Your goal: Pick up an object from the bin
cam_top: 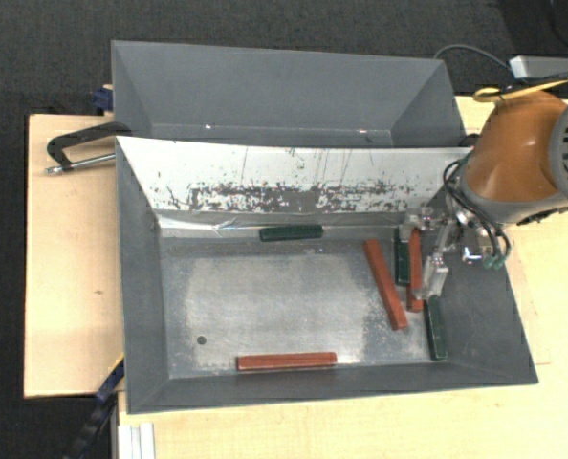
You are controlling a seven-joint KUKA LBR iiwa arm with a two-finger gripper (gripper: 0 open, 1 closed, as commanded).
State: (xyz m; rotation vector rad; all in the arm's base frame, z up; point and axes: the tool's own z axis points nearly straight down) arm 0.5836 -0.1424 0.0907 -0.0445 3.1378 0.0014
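One grey metal bin (pixel 265 299) takes up most of the camera view, and the arm comes in over its right rim under an orange cover (pixel 518 156). Below that cover the gripper (pixel 430 272) hangs low over the right end of the floor. Whether it is open or closed cannot be told, and nothing can be seen in its grasp.

Six sticks lie in the bin, three red and three dark green. The longest are a red stick at the front (pixel 286 360), lying flat along the near wall, and a slanted red stick (pixel 384 283) just left of the gripper. A green stick at the back (pixel 291 233) lies along the far wall, well apart from the rest. A green stick at the right (pixel 436 331) lies just nearer the front than the gripper. Closest of all are a short red stick (pixel 415 273) and a short green stick (pixel 402 259), side by side right under the tool. One tiny dark speck (pixel 201 341) sits on the bare floor at the left.

The step in hand looks like the descent onto this right-hand cluster, with no pick made yet. The next move probably calls for closing on one stick alone, since the near ones lie crowded together, and then a straight lift.
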